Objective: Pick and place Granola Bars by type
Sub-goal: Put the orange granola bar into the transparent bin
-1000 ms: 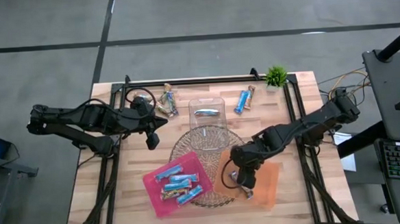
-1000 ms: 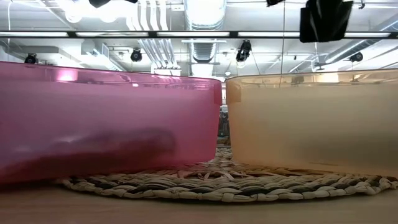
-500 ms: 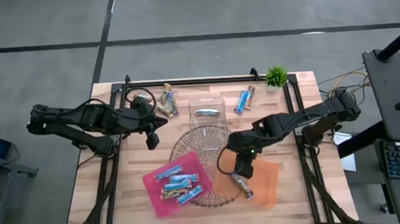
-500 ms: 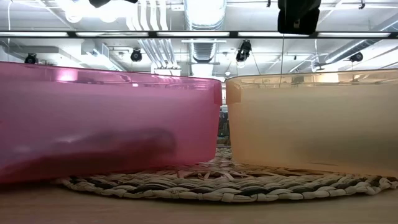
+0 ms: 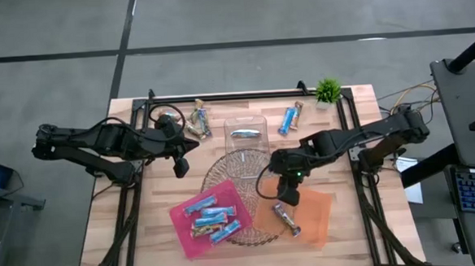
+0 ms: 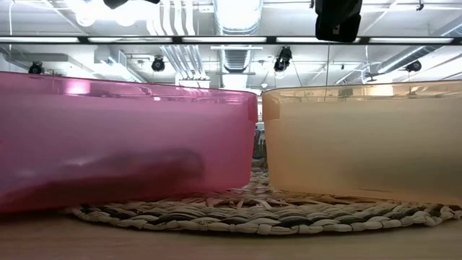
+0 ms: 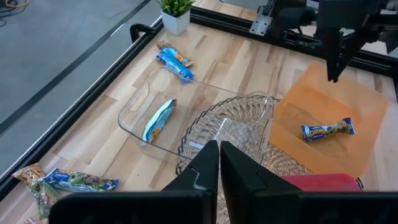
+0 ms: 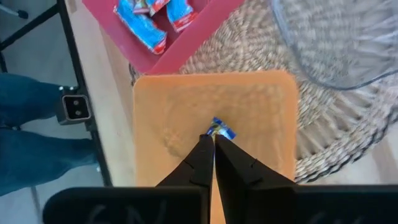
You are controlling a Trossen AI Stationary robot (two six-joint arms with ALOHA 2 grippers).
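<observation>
Granola Bars lie in several places. One blue and brown bar (image 5: 288, 220) (image 7: 328, 130) lies flat on the orange tray's floor (image 5: 315, 214). Several light blue ones (image 5: 212, 218) lie in the pink tray (image 5: 183, 223). Another bar (image 7: 159, 119) rests in the clear box (image 5: 246, 132). Loose bars lie on the table at the far side (image 5: 198, 119) (image 5: 290, 118). My right gripper (image 5: 287, 197) (image 8: 208, 146) hovers shut above the orange tray, just clear of its bar. My left gripper (image 5: 180, 164) (image 7: 219, 152) waits shut over the table's left part, holding nothing.
Both trays sit partly on a round woven mat (image 6: 253, 209), which also carries part of the clear box. A small potted plant (image 5: 327, 90) stands at the far right. A black rail frame (image 5: 219, 97) borders the table.
My right gripper has risen out of the orange tray and gone a little toward the table's far edge. The blue and brown bar stays behind, lying flat on the tray floor.
</observation>
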